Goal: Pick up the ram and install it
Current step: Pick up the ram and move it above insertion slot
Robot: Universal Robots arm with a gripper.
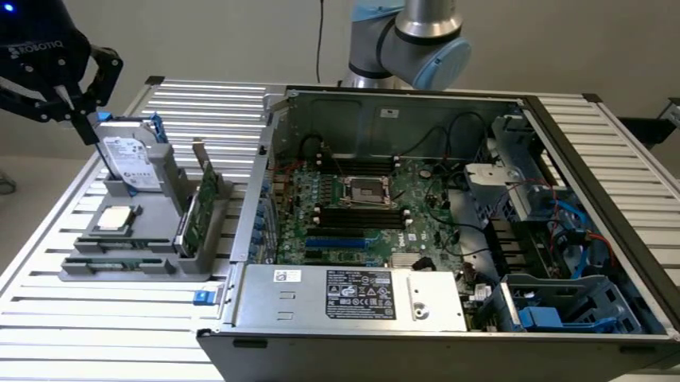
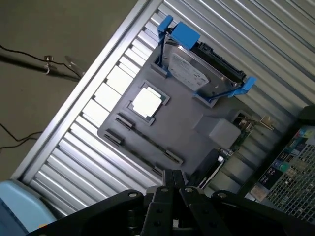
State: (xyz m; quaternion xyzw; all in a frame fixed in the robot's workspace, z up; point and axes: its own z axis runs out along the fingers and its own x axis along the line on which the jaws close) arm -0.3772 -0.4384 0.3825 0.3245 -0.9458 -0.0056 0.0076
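Bench inventory, exterior view read from its left to its right:

1. Black two-fingered gripper (image 1: 85, 131) (image 2: 173, 178), upper left of the frame. We see its fingers pressed together with nothing between them. It hangs above the back corner of the holder, just beside the drive.
2. Ribbed aluminium table (image 1: 64, 314), under everything.
3. Grey moulded plastic parts holder (image 1: 159, 208) (image 2: 187, 123), left of centre on the table.
4. Silver hard drive in a blue plastic caddy (image 1: 133, 163) (image 2: 197, 69), standing tilted at the back of the holder.
5. Square silver processor chip (image 1: 115, 219) (image 2: 146, 102), lying flat in its recess in front of the drive.
6. The ram (image 1: 115, 248), a thin dark-green stick. We place it in the groove along the holder's front edge, lower left of the frame, well apart from the gripper.
7. Tall green expansion card (image 1: 204, 208), upright on the holder's right side.
8. Open grey metal computer case (image 1: 404, 103), centre to right, lying on its side.
9. Green motherboard (image 1: 425, 231) inside it, with black memory slots (image 1: 361, 216) and blue slots (image 1: 334, 239).
10. Silver power supply box (image 1: 351, 294), at the lower middle of the frame.
11. Grey and pale-blue robot arm (image 1: 409, 36), at the top centre.
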